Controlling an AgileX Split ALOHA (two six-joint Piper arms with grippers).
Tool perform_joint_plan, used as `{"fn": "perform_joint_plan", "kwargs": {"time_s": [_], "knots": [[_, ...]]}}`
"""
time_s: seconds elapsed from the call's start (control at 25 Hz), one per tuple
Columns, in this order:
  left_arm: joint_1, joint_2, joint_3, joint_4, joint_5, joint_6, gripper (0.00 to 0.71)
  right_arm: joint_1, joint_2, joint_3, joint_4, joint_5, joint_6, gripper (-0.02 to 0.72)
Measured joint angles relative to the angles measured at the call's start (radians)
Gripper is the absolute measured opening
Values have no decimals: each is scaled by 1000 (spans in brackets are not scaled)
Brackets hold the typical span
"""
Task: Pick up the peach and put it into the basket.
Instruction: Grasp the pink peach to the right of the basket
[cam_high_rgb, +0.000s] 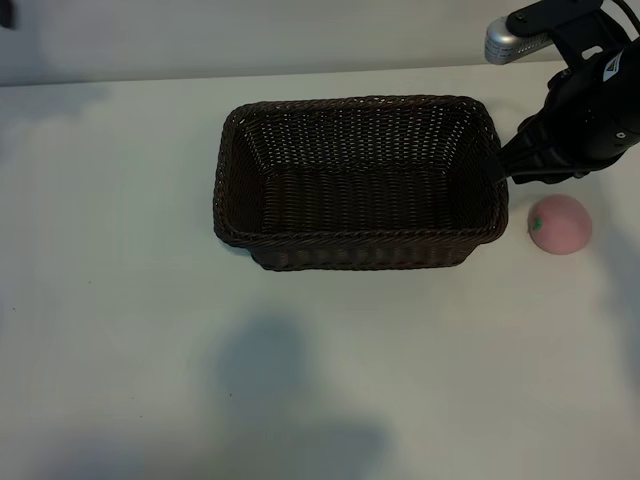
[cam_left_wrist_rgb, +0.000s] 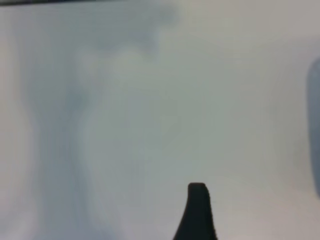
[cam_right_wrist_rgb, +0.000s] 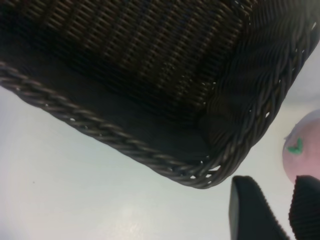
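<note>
Peach (cam_high_rgb: 560, 224) lies outside the basket (cam_high_rgb: 355, 245).
Right gripper (cam_right_wrist_rgb: 272, 210) beside basket's end, fingers slightly apart, empty; left gripper (cam_left_wrist_rgb: 197, 210) open.

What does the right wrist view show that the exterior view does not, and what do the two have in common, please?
Only the right wrist view shows the right gripper's two dark fingertips with a narrow gap between them, holding nothing. Only the exterior view shows the whole basket, with nothing inside it, the full peach lying on the table just outside the basket's right end, and the right arm above and behind it. Both show the basket's braided rim, the peach and the white table.
</note>
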Motion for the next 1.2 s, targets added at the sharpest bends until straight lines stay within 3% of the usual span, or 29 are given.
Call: {"fn": "perform_joint_plan", "kwargs": {"time_s": [0.12,0.36,0.92,1.2], "knots": [[49,-72,2,-28,0,15,596,0,0,0,1,3,0,255],[59,-293,77,-95,-1,46,596,0,0,0,2,3,0,255],[59,-943,574,-154,-57,90,596,0,0,0,18,7,0,255],[59,-1163,772,-120,-56,91,596,0,0,0,19,11,0,255]]}}
